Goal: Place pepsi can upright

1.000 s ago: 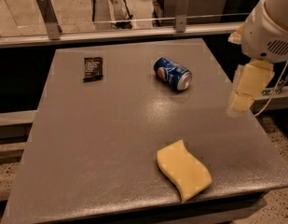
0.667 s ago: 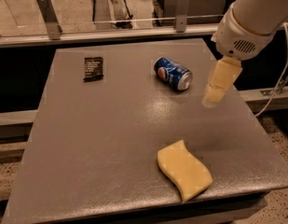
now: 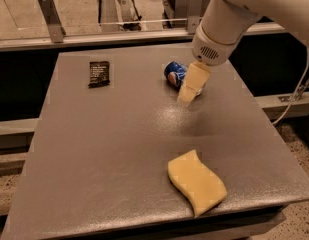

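We see one table [image 3: 119, 149]. One can [image 3: 174, 73] lies on its side at 1 o'clock, partly behind the one gripper [image 3: 190, 90]; its jaw state we cannot tell. One black packet [image 3: 99, 74] sits at 11 o'clock, one sponge [image 3: 196, 181] at 5 o'clock.

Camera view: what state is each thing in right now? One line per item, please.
pepsi can: lying on its side at the far side of the table, not upright, right end hidden by the gripper.
gripper: in front of the can's right end in this view; contact cannot be told.
black packet: lying flat, far left.
yellow sponge: lying flat near the front edge, untouched.
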